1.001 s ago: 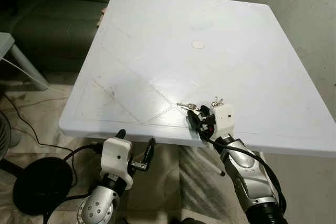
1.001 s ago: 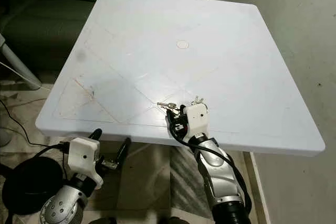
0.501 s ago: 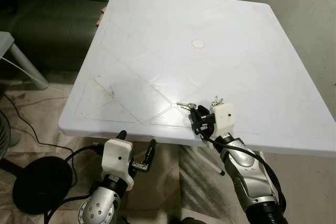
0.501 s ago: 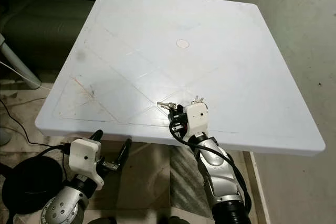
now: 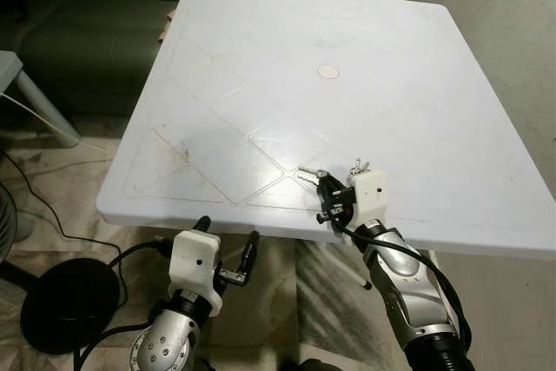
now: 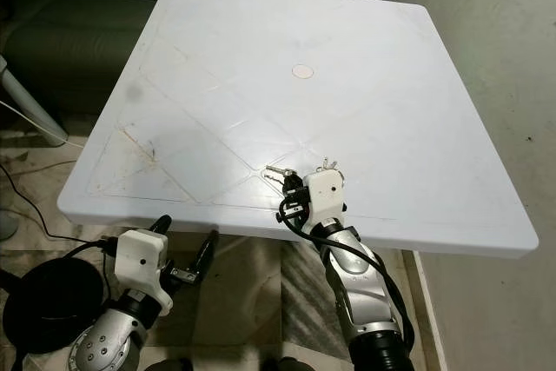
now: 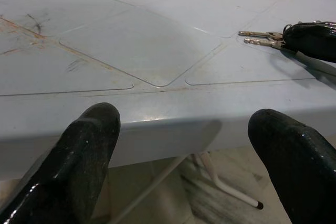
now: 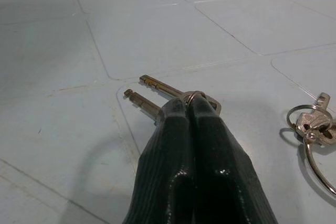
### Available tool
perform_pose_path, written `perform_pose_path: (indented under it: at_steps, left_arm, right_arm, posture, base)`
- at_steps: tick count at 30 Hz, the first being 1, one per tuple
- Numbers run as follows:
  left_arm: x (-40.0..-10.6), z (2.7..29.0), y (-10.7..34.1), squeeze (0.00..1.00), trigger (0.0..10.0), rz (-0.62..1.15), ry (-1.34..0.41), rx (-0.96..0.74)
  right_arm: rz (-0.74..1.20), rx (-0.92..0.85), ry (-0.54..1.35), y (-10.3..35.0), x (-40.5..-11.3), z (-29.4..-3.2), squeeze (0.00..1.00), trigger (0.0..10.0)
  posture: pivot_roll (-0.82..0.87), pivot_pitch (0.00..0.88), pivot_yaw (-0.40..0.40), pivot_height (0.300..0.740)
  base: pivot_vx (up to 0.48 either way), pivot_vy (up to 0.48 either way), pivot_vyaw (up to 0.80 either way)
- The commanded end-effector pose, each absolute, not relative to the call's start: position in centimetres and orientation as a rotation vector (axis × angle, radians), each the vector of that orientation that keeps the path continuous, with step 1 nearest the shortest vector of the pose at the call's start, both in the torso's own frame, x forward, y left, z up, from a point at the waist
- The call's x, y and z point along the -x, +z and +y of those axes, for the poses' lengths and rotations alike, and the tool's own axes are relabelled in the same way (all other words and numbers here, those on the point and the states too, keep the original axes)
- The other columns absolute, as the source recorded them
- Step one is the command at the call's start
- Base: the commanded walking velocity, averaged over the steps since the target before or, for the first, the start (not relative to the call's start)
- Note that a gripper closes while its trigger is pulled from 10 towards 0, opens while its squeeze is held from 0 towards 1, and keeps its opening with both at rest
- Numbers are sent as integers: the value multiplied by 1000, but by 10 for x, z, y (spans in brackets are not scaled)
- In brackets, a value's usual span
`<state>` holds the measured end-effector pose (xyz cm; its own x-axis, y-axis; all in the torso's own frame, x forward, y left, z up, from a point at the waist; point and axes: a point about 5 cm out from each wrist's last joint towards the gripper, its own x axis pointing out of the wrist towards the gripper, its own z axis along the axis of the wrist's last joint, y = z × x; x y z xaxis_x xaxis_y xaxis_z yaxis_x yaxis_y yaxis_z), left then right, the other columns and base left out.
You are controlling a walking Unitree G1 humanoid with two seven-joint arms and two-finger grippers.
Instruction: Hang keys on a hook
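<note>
Right gripper [image 8: 191, 109]: fingers pinched together on the keys [image 8: 157, 94], low over the desk [image 5: 261, 84] near its front edge.
Left gripper [image 7: 184, 145]: fingers spread, empty, below desk edge.
Progress: keys grasped; carrying and hooking left.

Head cams look down; wrist cams close on table [image 5: 261, 58].

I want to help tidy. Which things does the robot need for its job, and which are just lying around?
Needed: the keys, pinched in the right gripper.

Just lying around: second key ring, white table, sofa, black cable.
</note>
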<state>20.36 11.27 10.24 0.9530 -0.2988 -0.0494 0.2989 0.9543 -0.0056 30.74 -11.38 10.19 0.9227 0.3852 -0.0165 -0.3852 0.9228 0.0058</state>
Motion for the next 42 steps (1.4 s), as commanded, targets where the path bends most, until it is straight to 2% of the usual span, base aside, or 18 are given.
perform_pose_path:
  at_steps: [1, 4, 6, 7, 8, 14, 15, 19, 20, 21, 42]
  left_arm:
    - [-201, 112, 105, 0, 10000, 46, -304, -4]
    - [-201, 112, 105, 0, 10000, 46, -304, -4]
    - [-202, 111, 105, 0, 10000, 45, -305, -3]
    - [-202, 111, 105, 0, 10000, 45, -305, -3]
    - [-202, 111, 105, 0, 10000, 44, -305, -3]
    - [-202, 110, 106, 0, 10000, 43, -309, -2]
    - [-202, 110, 106, 0, 10000, 43, -309, -2]
    - [-202, 110, 105, 0, 10000, 44, -309, -2]
    - [-201, 110, 105, 0, 10000, 45, -308, -1]
    - [-202, 110, 106, 0, 10000, 44, -308, -2]
    - [-202, 109, 106, 0, 10000, 44, -311, 3]
  right_arm:
    - [27, -1, 370, 100, -308, -119, 0, 5961]
    - [10, 9, 362, 102, -309, -121, 0, 6353]
    - [-12, 105, 355, 104, -310, -125, 0, 8118]
    - [-12, 105, 355, 104, -310, -125, 0, 8118]
    - [-7, 128, 356, 103, -311, -127, 0, 10000]
    - [7, 131, 357, 100, -311, -128, 0, 10000]
    - [10, 110, 367, 100, -310, -127, 1000, 10000]
    - [55, 155, 332, 93, -310, -128, 1000, 10000]
    - [48, 160, 348, 93, -309, -127, 78, 10000]
    - [51, 157, 348, 92, -309, -126, 0, 10000]
    - [32, 188, 293, 94, -312, -139, 0, 9882]
  posture:
    - [72, 187, -96, 740]
    - [72, 186, -96, 740]
    - [70, 185, -95, 740]
    - [70, 185, -95, 740]
    - [69, 185, -95, 740]
    - [67, 187, -95, 740]
    - [68, 185, -96, 740]
    - [69, 189, -96, 740]
    - [69, 189, -96, 740]
    - [69, 188, -96, 740]
    - [67, 187, -95, 740]
  base:
    - [0, 0, 0]
    - [0, 0, 0]
    - [0, 0, 0]
    - [0, 0, 0]
    - [0, 0, 0]
    - [0, 0, 0]
    - [0, 0, 0]
    - [0, 0, 0]
    - [0, 0, 0]
    - [0, 0, 0]
    - [0, 0, 0]
